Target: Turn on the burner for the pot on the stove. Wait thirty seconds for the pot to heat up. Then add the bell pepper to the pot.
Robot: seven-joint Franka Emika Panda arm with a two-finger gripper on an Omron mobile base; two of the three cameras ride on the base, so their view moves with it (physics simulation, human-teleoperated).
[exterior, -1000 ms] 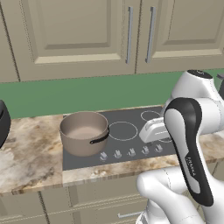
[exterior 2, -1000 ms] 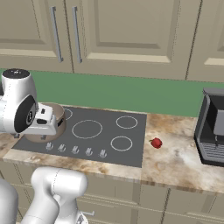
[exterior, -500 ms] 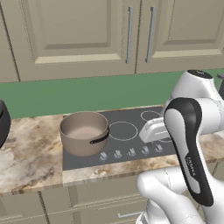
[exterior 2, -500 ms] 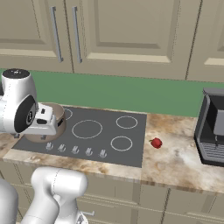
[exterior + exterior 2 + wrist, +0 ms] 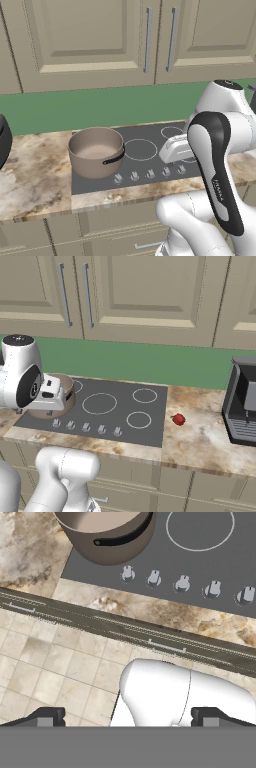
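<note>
The taupe-brown pot (image 5: pixel 96 152) stands on the left front ring of the dark glass stove (image 5: pixel 150 137), its black handle toward the front. In the hand view the pot (image 5: pixel 107 534) is at the top left, above the row of silver knobs (image 5: pixel 182 583). My gripper (image 5: pixel 127 719) is open, its two dark fingertips (image 5: pixel 45 717) far apart with nothing between them. It hangs above the stove's front edge, looking down over the counter. The red bell pepper (image 5: pixel 178 419) lies on the stone counter just right of the stove (image 5: pixel 115 406). The pot (image 5: pixel 67 390) is partly hidden behind my hand.
A black coffee machine (image 5: pixel 244 401) stands at the counter's right end. A dark rounded appliance (image 5: pixel 3 141) sits at the far left. Beige wall cabinets (image 5: pixel 145 35) hang above a green backsplash. Tiled floor (image 5: pixel 55 672) lies below the counter edge.
</note>
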